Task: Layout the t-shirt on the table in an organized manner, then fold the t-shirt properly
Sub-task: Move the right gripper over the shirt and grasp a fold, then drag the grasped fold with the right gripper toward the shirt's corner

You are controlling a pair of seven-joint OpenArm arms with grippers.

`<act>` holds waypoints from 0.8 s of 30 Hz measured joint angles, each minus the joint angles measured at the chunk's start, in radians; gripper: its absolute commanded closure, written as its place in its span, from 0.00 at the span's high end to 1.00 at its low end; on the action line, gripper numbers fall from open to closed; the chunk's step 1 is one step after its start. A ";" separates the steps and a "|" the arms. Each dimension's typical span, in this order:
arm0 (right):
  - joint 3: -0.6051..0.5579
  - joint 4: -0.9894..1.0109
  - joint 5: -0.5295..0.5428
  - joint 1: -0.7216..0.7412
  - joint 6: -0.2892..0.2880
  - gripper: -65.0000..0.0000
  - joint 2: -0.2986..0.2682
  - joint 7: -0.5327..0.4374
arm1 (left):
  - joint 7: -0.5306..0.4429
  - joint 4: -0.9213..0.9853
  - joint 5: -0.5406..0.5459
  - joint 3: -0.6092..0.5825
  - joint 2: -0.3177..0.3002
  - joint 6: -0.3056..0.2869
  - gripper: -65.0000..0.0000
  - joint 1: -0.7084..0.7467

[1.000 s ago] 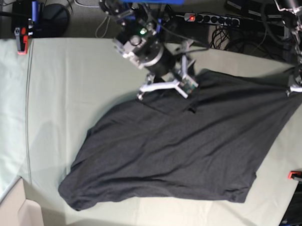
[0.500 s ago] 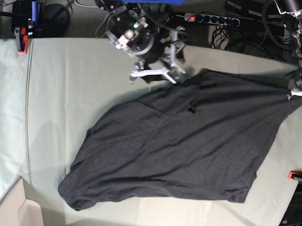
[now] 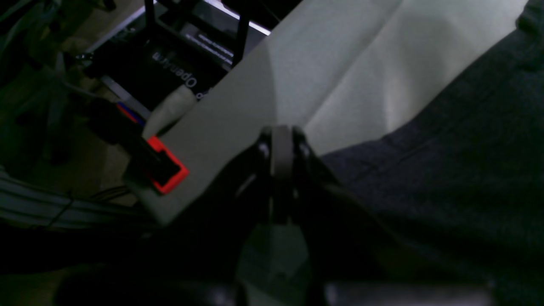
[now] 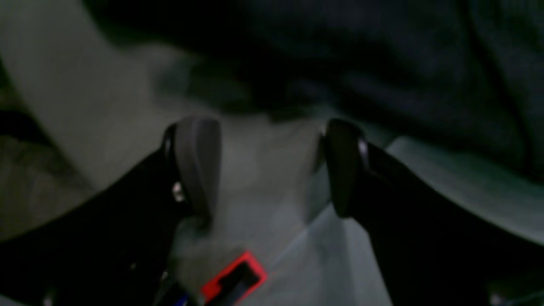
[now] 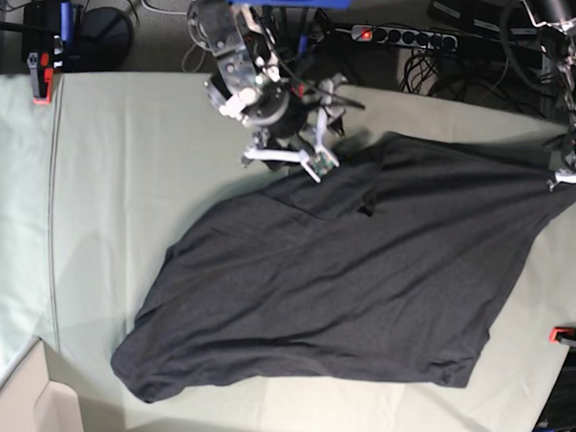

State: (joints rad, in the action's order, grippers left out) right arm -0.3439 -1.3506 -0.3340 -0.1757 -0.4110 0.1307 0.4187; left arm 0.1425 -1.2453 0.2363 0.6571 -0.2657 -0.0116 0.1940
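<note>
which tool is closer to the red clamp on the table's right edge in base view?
Left. The left tool, shut on the t-shirt corner, sits just above the red clamp. The right tool is open across the table, beside the shirt's far edge.

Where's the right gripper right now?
In the base view, the right gripper is open at upper centre-left, down at the table top, just off the t-shirt's upper-left edge.

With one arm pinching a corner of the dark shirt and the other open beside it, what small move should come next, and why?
Probably slide the open right gripper onto the charcoal-black fabric t-shirt edge just beside it and close. The left gripper is shut on the far corner near the edge of the pale grey-green cloth table, and the shirt lies skewed and bunched, so a second grip would let both arms spread it.
</note>
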 measured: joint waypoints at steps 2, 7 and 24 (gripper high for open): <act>0.000 0.009 0.001 0.015 0.000 0.60 0.001 -0.001 | 0.000 0.000 0.000 0.000 0.000 0.000 0.00 0.000; -0.002 0.038 0.000 0.042 0.000 0.60 0.012 0.001 | 0.000 0.000 0.000 0.000 0.000 0.000 0.00 0.002; 0.054 0.056 0.005 0.069 0.000 0.00 0.019 0.004 | 0.000 0.000 0.000 0.000 0.001 0.000 0.00 0.002</act>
State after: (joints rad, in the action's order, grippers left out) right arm -0.2901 -1.2949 -0.3294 -0.1062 -0.4107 0.1501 0.4229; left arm 0.1421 -1.2453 0.2363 0.6571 -0.2649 -0.0113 0.1959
